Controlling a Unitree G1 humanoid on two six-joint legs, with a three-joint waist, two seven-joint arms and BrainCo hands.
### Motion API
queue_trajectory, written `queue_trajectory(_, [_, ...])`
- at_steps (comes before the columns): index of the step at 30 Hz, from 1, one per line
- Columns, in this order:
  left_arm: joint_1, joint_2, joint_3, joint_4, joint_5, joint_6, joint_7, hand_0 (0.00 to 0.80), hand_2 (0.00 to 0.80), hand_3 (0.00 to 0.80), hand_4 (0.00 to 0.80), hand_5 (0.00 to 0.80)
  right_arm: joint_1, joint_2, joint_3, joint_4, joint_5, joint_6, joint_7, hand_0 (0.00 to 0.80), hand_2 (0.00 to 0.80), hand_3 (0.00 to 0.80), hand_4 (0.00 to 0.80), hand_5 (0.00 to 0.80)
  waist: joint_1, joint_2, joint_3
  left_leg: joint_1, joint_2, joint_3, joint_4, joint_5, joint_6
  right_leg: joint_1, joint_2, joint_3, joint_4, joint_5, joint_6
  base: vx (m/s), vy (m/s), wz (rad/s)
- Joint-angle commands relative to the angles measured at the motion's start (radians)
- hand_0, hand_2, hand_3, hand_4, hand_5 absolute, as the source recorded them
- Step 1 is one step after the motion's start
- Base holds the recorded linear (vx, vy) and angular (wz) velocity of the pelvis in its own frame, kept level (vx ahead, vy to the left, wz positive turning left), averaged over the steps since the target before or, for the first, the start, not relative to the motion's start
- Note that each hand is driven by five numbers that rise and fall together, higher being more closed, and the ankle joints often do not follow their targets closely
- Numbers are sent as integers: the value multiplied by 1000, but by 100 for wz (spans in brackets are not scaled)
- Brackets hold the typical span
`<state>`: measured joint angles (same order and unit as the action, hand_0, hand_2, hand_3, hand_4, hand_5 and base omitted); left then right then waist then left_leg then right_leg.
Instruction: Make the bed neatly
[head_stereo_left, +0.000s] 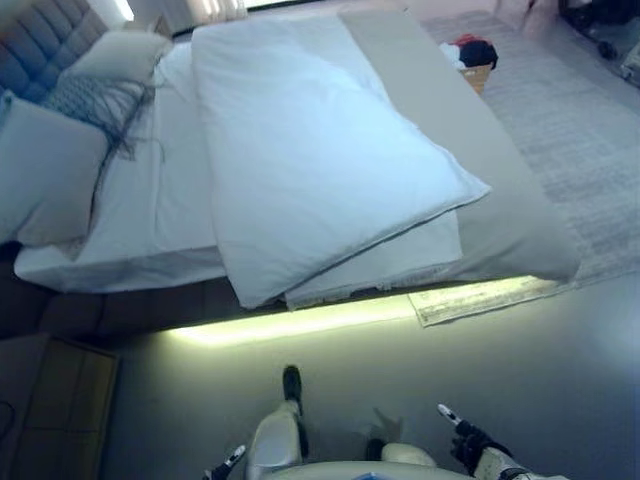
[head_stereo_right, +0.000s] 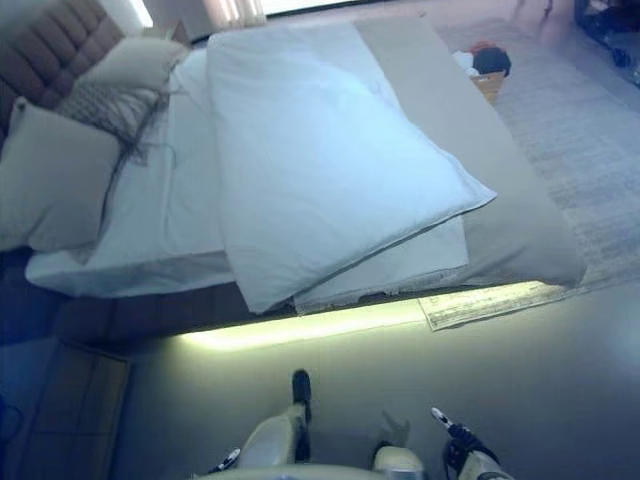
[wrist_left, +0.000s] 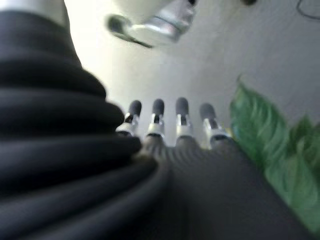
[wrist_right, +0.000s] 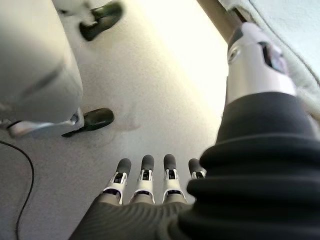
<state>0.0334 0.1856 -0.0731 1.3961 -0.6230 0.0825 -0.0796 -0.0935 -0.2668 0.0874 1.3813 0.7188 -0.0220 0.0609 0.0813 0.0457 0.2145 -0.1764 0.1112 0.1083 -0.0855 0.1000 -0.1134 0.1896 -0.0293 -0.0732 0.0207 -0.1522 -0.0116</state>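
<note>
The bed's white duvet lies folded double and askew across the middle of the mattress, its near corner hanging over the bed's edge. A grey-beige cover shows bare beside it towards the foot. The white sheet is exposed near the head, where a large pillow, a patterned cushion and a second pillow lie. My left hand and right hand hang low over the floor, well short of the bed. Both are open and hold nothing, with straight fingers.
A wooden nightstand stands at the near left by the headboard. A basket with clothes sits on the grey rug beyond the bed's foot. A pale mat lies under the lit bed edge. Green leaves show past my left hand.
</note>
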Motion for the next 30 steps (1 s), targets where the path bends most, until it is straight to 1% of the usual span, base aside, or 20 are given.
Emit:
queue_trajectory(1, [11, 20, 37, 13, 10, -2, 22, 0, 0, 0, 0, 0, -31, 7, 8, 0, -4, -25, 23, 0, 0, 0, 0, 0, 19, -14, -43, 6, -23, 30, 51, 40, 27, 170, -83, -26, 40, -63, 117, 493, 311, -71])
queue_trajectory(2, [6, 25, 40, 15, 12, -7, 16, 0, 0, 0, 0, 0, -26, 14, 5, -5, -15, -24, 25, 0, 0, 0, 0, 0, 21, -18, -51, 7, -33, 30, 88, 16, 39, 165, -105, -42, 67, -56, 123, 488, 328, -60])
queue_trajectory(4, [-5, 37, 36, 15, 20, -19, -1, 0, 0, 0, 0, 0, -18, 27, 7, -12, -36, -31, 35, 0, 0, 0, 0, 0, 20, -22, -63, 14, -52, 34, 120, -9, 66, 150, -128, -60, 125, -43, 130, 420, 296, -42])
queue_trajectory(6, [-26, 56, 19, 6, 25, -18, -7, 0, 0, 0, 0, 0, -13, 43, 18, -19, -24, -48, 46, 0, 0, 0, 0, 0, 22, -29, -77, 31, -87, 32, 122, -28, 105, 119, -151, -80, 216, 12, 143, 359, 245, -8])
queue_trajectory(9, [-50, 82, 4, -7, 41, -22, -8, 0, 0, 0, 0, 0, -14, 46, 16, -32, -12, -51, 37, 0, 0, 0, 0, 0, 19, -28, -85, 48, -111, 39, 132, -53, 133, 31, -195, -92, 367, 115, 144, 279, 184, 12])
queue_trajectory(11, [-70, 95, -4, -16, 39, -20, -5, 0, 0, 0, 0, 0, -19, 40, 16, -38, 14, -49, 23, 0, 0, 0, 0, 0, 8, -21, -81, 63, -111, 44, 138, -64, 137, -43, -197, -94, 367, 110, 130, 233, 73, 1])
queue_trajectory(13, [-91, 102, -12, -23, 27, -19, 2, 0, 0, 0, 0, 0, -30, 33, 10, -40, 49, -51, 19, 0, 0, 0, 0, 0, -5, -9, -68, 71, -101, 49, 151, -74, 128, -122, -196, -98, 295, 83, 117, 139, -37, -11])
queue_trajectory(14, [-105, 105, -17, -24, 16, -23, 2, 0, 0, 0, 0, 0, -41, 26, 6, -44, 77, -50, 22, 0, 0, 0, 0, 0, -10, -2, -54, 73, -96, 50, 160, -83, 121, -180, -211, -96, 248, 96, 115, 2, -101, -23])
queue_trajectory(15, [-113, 108, -19, -25, 7, -29, -3, 0, 0, 0, 0, 0, -52, 19, 1, -48, 99, -52, 19, 0, 0, 0, 0, 0, -15, 1, -39, 75, -97, 49, 167, -92, 117, -231, -224, -89, 209, 130, 120, -14, -188, -16])
queue_trajectory(16, [-121, 111, -20, -28, 1, -36, -9, 0, 0, 0, 0, 0, -64, 10, -6, -54, 117, -55, 4, 0, 0, 0, 0, 0, -28, -9, -17, 80, -107, 44, 176, -116, 112, -302, -246, -64, 137, 220, 142, 3, -230, -7])
queue_trajectory(17, [-128, 115, -20, -32, -5, -38, -10, 0, 0, 0, 0, 0, -71, 7, -12, -59, 124, -57, -1, 0, 0, 0, 0, 0, -41, -16, -1, 82, -111, 35, 185, -143, 111, -352, -259, -39, 83, 274, 161, 77, -305, -1])
queue_trajectory(19, [-143, 127, -31, -41, -25, -31, -7, 0, 0, 0, 0, 0, -81, 0, -28, -70, 149, -55, 2, 0, 0, 0, 0, 0, -70, -27, 27, 96, -98, 13, 200, -196, 100, -431, -268, -10, -34, 330, 184, 162, -333, 1])
queue_trajectory(21, [-148, 131, -34, -50, -24, -23, -1, 0, 0, 0, 0, 0, -83, -5, -40, -76, 156, -47, 1, 0, 0, 0, 0, 0, -87, -30, 44, 116, -73, 1, 219, -231, 91, -463, -266, 7, -23, 322, 184, 219, -323, 38])
queue_trajectory(22, [-144, 124, -31, -50, -10, -27, -2, 0, 0, 0, 0, 0, -77, -8, -48, -73, 143, -46, 1, 0, 0, 0, 0, 0, -97, -39, 51, 125, -55, -9, 257, -258, 82, -469, -265, 16, 16, 302, 188, 271, -313, 77])
queue_trajectory(23, [-139, 116, -26, -48, -3, -31, 5, 0, 0, 0, 0, 0, -72, -9, -49, -72, 125, -41, -10, 0, 0, 0, 0, 0, -100, -42, 52, 124, -45, -12, 277, -263, 81, -459, -264, 18, 49, 286, 191, 324, -336, 98])
queue_trajectory(24, [-123, 105, -28, -55, -8, -39, 19, 0, 0, 0, 0, 0, -60, -4, -49, -78, 89, -32, -28, 0, 0, 0, 0, 0, -104, -48, 52, 122, -24, -13, 312, -265, 75, -448, -261, 26, 124, 270, 194, 273, -276, 105])
queue_trajectory(26, [-112, 94, -31, -65, -7, -36, 18, 0, 0, 0, 0, 0, -49, -4, -43, -81, 101, -42, -28, 0, 0, 0, 0, 0, -108, -53, 55, 119, 10, -9, 330, -260, 63, -437, -256, 2, 168, 241, 198, 200, -255, 101])
queue_trajectory(27, [-118, 85, -39, -65, 13, -41, 4, 0, 0, 0, 0, 0, -58, -7, -36, -80, 125, -53, -16, 0, 0, 0, 0, 0, -106, -52, 59, 120, 27, -5, 314, -241, 55, -431, -254, -14, 169, 233, 197, 76, -198, 60])
queue_trajectory(29, [-142, 74, -67, -62, 28, -60, -12, 0, 0, 0, 0, 0, -84, -22, -35, -79, 176, -70, 10, 0, 0, 0, 0, 0, -103, -41, 69, 108, 40, 3, 271, -196, 44, -433, -249, -40, 165, 226, 193, -5, -138, 33])
queue_trajectory(30, [-146, 73, -71, -62, 28, -61, -14, 0, 0, 0, 0, 0, -88, -24, -36, -79, 181, -73, 14, 0, 0, 0, 0, 0, -104, -38, 71, 106, 42, 4, 264, -189, 42, -433, -249, -46, 164, 225, 193, -90, -78, 45])
